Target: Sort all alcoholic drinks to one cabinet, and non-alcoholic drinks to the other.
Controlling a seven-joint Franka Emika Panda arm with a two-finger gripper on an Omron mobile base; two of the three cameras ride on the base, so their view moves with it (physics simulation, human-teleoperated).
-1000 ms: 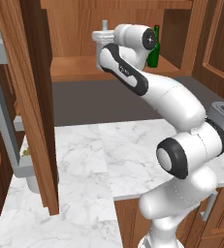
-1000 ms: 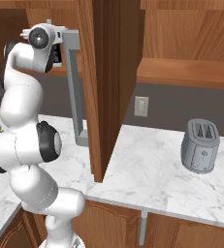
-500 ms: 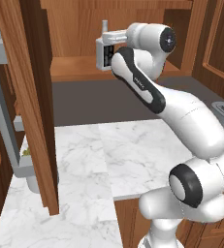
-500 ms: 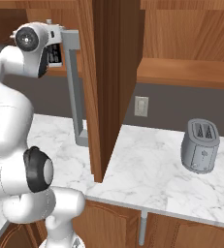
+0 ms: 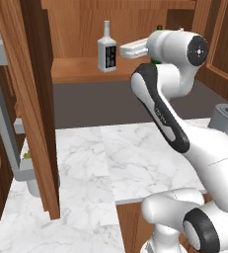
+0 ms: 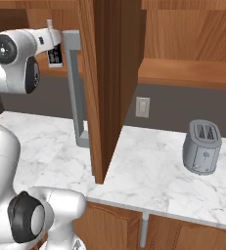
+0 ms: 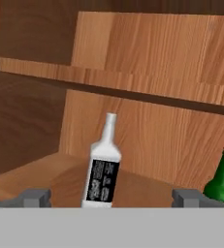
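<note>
A: Two alcoholic drinks sit on the lower wooden cabinet shelf [image 5: 81, 69]: clear squarish glass bottle with black label [image 5: 107, 47] standing upright near the shelf's front edge, and slim dark-green glass bottle [image 7: 223, 178] just to its right in the hand view, partly cut off by the frame edge there.

B: Hand state?

A: hand [image 7: 112, 197] is spread fully, nothing between the fingertips [image 7: 35, 196]. Clear bottle stands free on the shelf, centred in the gap between the tips and beyond them. No contact that I can see.

B: Why there?

A: My read: both spirits grouped in one cabinet, so this is the alcohol side. Upright, so stable. Open jaws fit a just-released drop.

B: Change from earlier?

A: A second ago the arm blocked the clear bottle in the left base view and the green bottle showed beside the wrist. Now the clear bottle is in plain sight and the wrist covers most of the green one. Jaws were closed around the clear bottle earlier. Grey metal toaster [image 6: 202, 146] on the white marble worktop [image 6: 158, 176] is unmoved, towards the right end.

B: Coffee cup, carton?

A: Can't place them from these views.
</note>
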